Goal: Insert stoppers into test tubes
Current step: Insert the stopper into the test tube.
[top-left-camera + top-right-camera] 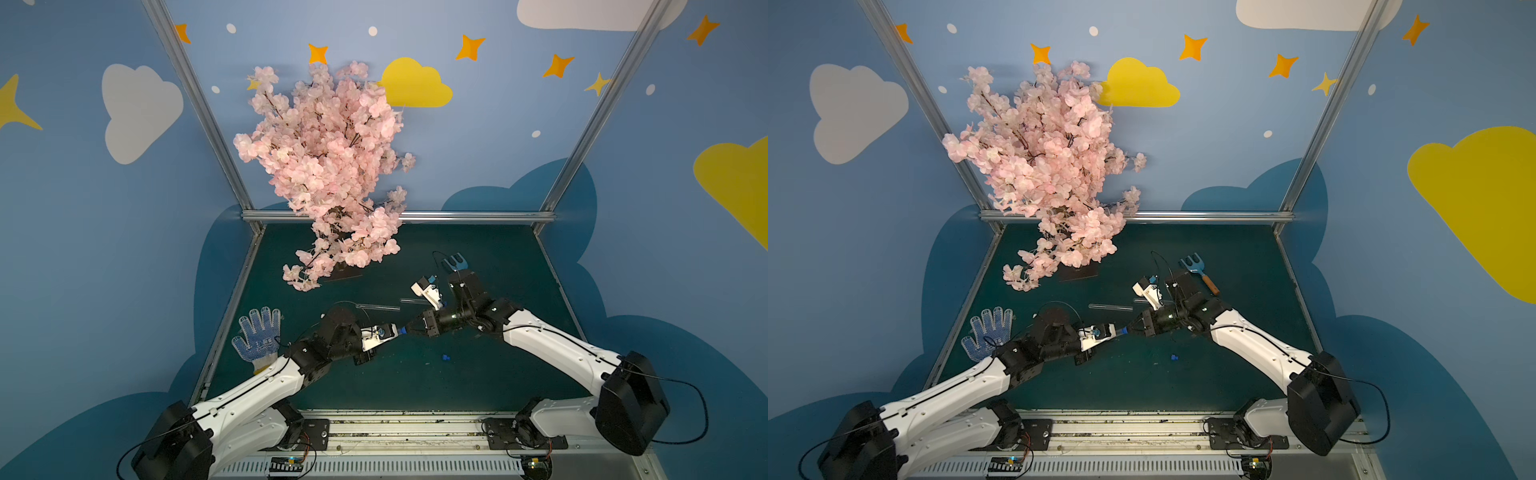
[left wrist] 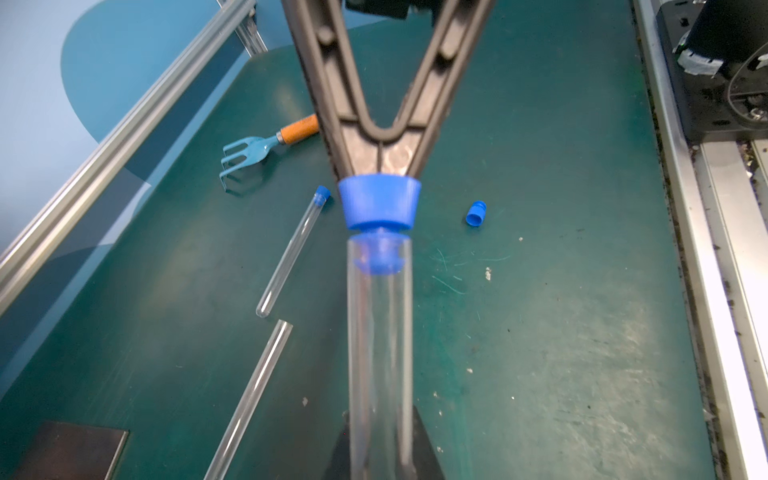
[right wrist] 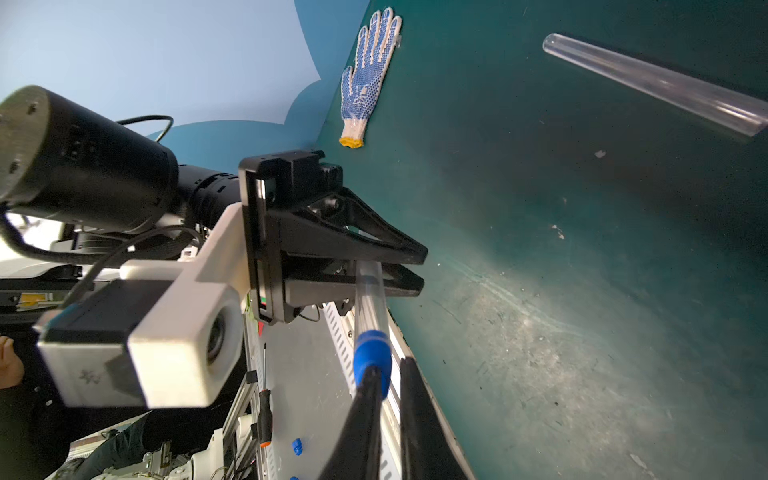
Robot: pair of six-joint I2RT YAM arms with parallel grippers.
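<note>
My left gripper (image 2: 381, 419) is shut on a clear test tube (image 2: 379, 332), held above the green mat. My right gripper (image 2: 379, 172) is shut on the wide end of a blue stopper (image 2: 379, 208), whose narrow end sits inside that tube's mouth. In both top views the two grippers meet tip to tip at the stopper (image 1: 402, 331) (image 1: 1124, 331). On the mat lie a second tube with a stopper in it (image 2: 291, 253), a third, open tube (image 2: 253, 395) and a loose stopper (image 2: 476, 214).
A blue toy rake with an orange handle (image 1: 1198, 272) lies behind the right arm. A dotted work glove (image 1: 257, 336) lies at the mat's left edge. The pink blossom tree (image 1: 328, 166) stands at the back on a dark base plate (image 2: 70, 449).
</note>
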